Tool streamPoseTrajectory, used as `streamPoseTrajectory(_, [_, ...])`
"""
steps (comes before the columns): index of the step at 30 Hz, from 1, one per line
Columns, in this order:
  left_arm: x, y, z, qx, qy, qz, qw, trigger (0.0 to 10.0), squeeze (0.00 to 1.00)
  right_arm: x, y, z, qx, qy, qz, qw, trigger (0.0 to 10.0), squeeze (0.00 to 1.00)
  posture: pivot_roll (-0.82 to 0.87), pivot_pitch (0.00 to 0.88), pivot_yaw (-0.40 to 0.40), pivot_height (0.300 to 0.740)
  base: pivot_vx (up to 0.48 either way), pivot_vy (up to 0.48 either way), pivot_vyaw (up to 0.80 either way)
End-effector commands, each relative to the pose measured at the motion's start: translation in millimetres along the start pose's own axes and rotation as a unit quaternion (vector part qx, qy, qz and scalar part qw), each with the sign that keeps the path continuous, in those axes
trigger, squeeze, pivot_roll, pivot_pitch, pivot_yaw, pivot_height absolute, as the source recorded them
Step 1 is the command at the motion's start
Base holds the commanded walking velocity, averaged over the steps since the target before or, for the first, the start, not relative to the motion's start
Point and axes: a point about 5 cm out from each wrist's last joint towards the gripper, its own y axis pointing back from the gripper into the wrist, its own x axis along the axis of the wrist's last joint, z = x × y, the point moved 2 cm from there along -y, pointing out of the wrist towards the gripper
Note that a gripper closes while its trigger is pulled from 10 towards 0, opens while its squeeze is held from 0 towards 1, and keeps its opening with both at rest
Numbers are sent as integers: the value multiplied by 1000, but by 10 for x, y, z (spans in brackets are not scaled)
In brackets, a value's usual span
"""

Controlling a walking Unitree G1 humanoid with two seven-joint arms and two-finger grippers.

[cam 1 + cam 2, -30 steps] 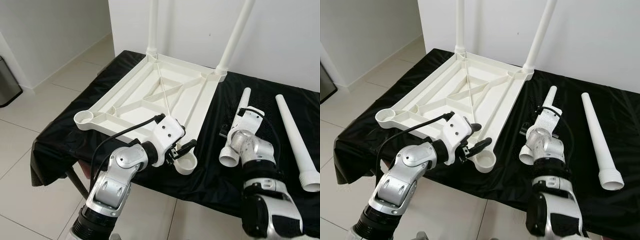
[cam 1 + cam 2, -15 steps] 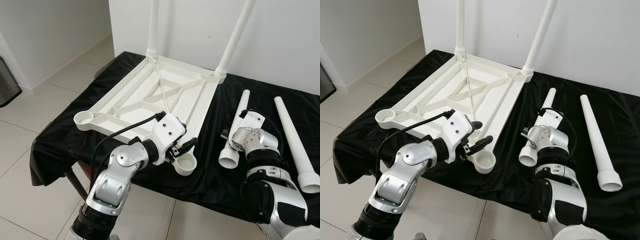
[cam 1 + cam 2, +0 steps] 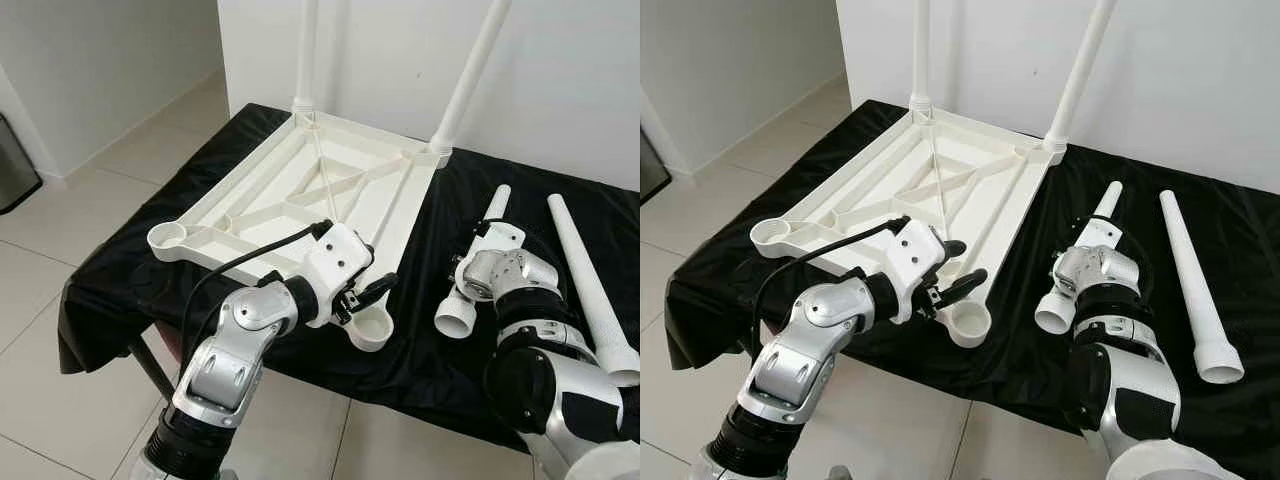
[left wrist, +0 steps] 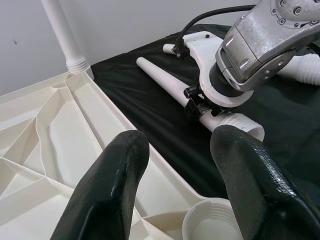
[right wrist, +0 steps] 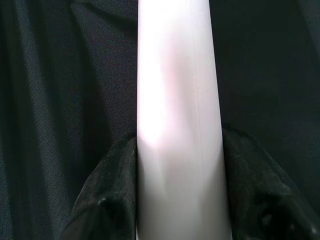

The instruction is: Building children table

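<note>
the table top (image 3: 300,190) lies upside down on the black cloth (image 3: 130,270), white ribs up, with two legs (image 3: 470,75) already standing in its far corner sockets. the left gripper (image 3: 362,297) hovers over the near corner socket (image 3: 368,330), fingers (image 4: 115,185) spread apart and holding nothing. over on the right, the right gripper (image 5: 175,200) is clamped around a loose leg (image 3: 470,270), one black finger (image 5: 112,195) on each side of the white tube; that leg rests on the cloth just beside the table top's right edge, wide threaded end toward the robot. another spare leg (image 3: 590,290) lies further right on the cloth, apart from the first.
</note>
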Motion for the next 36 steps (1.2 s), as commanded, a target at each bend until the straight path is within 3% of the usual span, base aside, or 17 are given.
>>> streamPoseTrajectory(1, [27,15,-54,23,-5,2,1000,10000,0,-167,-67,38,-10,7,-32,999,0,0,-19,0,-69,740,0,0,0])
streamPoseTrajectory(4, [30,20,-62,21,0,4,1000,10000,0,-118,-56,25,-6,-1,-21,1000,0,0,-20,0,-69,740,0,0,0])
streamPoseTrajectory(5, [61,35,-90,18,12,12,1000,10000,0,-6,-28,15,-6,-1,9,1000,3294,0,-21,0,-69,740,0,0,0])
streamPoseTrajectory(6, [84,45,-108,16,20,18,1000,10000,0,72,-6,9,-7,1,30,1000,3294,0,-22,0,-69,740,0,0,0])
streamPoseTrajectory(7, [124,61,-144,14,33,28,999,10000,0,151,19,10,-11,2,50,999,9765,0,-20,0,-69,740,0,0,0])
streamPoseTrajectory(11, [182,119,-293,19,38,35,998,10000,0,379,110,-37,-1,12,112,994,10000,0,-15,0,-70,740,0,0,0])
streamPoseTrajectory(17, [165,181,-476,33,16,25,999,10000,0,581,232,-129,23,0,156,988,10000,0,-13,0,-71,740,0,0,0])
streamPoseTrajectory(21, [156,188,-506,35,14,23,999,10000,0,625,257,-136,24,-1,168,985,10000,0,-11,0,-73,740,0,0,0])
streamPoseTrajectory(23, [168,200,-597,42,28,27,998,10000,0,710,327,-208,64,6,228,972,10000,0,-2,0,-77,740,0,0,0])
streamPoseTrajectory(25, [168,200,-597,42,28,27,998,10000,0,710,327,-208,64,6,228,972,10000,0,-2,0,-77,740,0,0,0])
streamPoseTrajectory(26, [177,202,-639,47,38,30,998,10000,0,719,350,-231,79,13,255,964,10000,0,3,0,-77,740,0,0,0])
streamPoseTrajectory(34, [219,247,-790,61,48,33,996,10000,0,572,311,-249,125,8,297,946,10000,0,22,0,-79,740,0,0,0])
streamPoseTrajectory(36, [239,263,-862,68,50,39,996,10000,0,546,339,-285,151,16,322,934,10000,0,22,0,-76,740,0,0,0])
